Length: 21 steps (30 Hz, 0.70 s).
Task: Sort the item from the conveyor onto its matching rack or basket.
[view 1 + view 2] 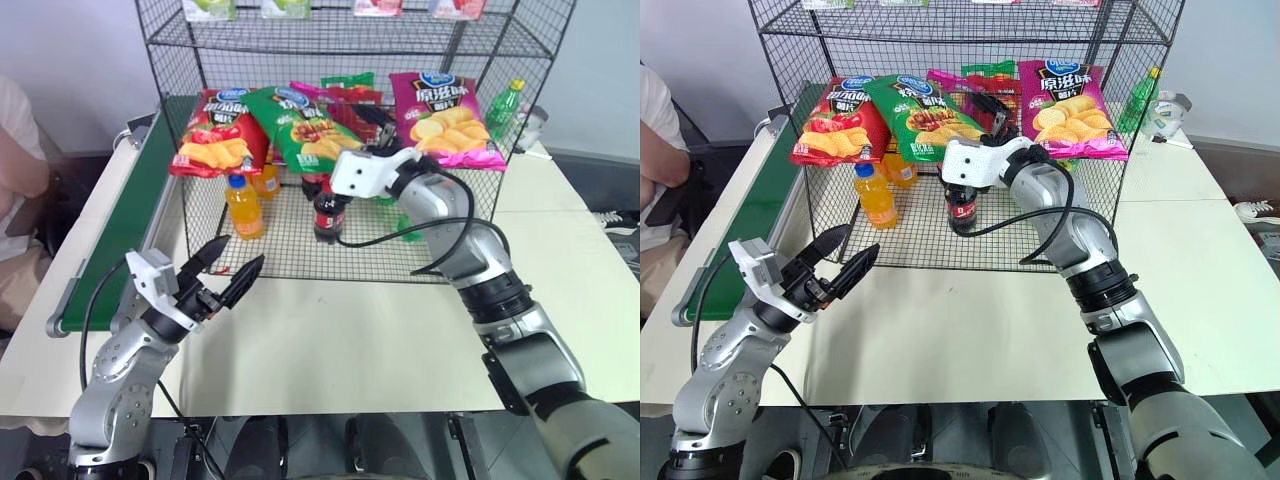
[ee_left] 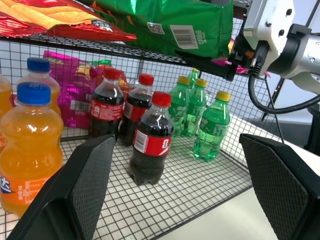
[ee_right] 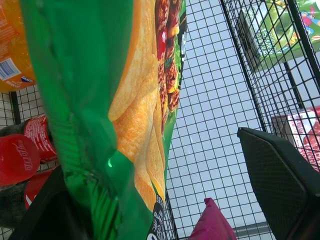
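The item, a glossy green crisp bag (image 1: 300, 125), lies on the middle tier of the black wire rack (image 1: 330, 277), between a red bag and a magenta bag. My right gripper (image 1: 992, 112) reaches into the rack at the bag's right edge. It is open: in the right wrist view one finger (image 3: 280, 175) stands far from the bag (image 3: 100, 100), while the other is partly hidden behind the bag's edge. My left gripper (image 1: 240, 255) hangs open over the table in front of the rack, holding nothing. The dark green conveyor (image 1: 130, 230) runs along the left.
A red crisp bag (image 1: 215, 135) and a magenta one (image 1: 445, 120) flank the green bag. Orange bottles (image 1: 243, 205), cola bottles (image 1: 328, 210) and green bottles (image 2: 210, 125) stand on the bottom tier. A person (image 1: 15, 200) sits beyond the conveyor at the left.
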Each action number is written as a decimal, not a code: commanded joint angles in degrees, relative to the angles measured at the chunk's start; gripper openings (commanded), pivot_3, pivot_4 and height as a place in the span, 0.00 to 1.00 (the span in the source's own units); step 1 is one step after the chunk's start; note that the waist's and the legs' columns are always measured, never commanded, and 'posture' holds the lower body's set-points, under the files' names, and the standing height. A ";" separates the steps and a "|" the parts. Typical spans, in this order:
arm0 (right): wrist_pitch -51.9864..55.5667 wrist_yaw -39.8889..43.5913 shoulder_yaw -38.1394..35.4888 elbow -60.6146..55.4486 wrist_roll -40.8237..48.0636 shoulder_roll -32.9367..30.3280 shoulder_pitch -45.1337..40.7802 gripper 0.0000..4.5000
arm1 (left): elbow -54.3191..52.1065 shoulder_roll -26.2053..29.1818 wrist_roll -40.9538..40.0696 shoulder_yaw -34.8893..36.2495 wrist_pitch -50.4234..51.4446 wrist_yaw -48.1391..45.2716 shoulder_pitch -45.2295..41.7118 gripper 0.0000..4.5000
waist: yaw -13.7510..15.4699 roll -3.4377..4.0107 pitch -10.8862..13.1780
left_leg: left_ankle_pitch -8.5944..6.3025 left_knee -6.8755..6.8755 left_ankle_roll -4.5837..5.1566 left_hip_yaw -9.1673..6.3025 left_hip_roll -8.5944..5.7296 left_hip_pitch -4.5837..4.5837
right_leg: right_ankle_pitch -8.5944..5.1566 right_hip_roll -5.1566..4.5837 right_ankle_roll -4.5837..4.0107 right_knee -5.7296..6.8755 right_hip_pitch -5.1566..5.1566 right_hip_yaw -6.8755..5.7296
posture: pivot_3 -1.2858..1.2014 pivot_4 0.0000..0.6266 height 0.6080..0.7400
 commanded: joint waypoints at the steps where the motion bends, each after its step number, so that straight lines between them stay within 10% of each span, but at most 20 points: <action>1: 2.97 -1.55 -3.11 -1.05 1.78 0.81 -1.22 0.88 | -1.14 -0.12 -0.13 -0.09 -1.15 -0.11 -0.37 0.94 | 0.03 0.00 0.00 | 0.00 0.00 0.00 0.00 0.00 0.00 | 0.00 0.00 0.00 0.00 0.00 0.00 | 0.52 0.24 0.99; 21: 11.01 10.74 -5.06 -10.48 17.27 4.08 -0.11 0.88 | -0.37 -0.56 1.17 -1.17 -1.65 -0.58 -0.61 0.94 | -0.02 0.01 0.00 | -0.01 -0.05 0.01 0.00 0.00 -0.05 | 0.00 -0.01 0.00 -0.01 -0.06 0.00 | 0.52 0.24 0.99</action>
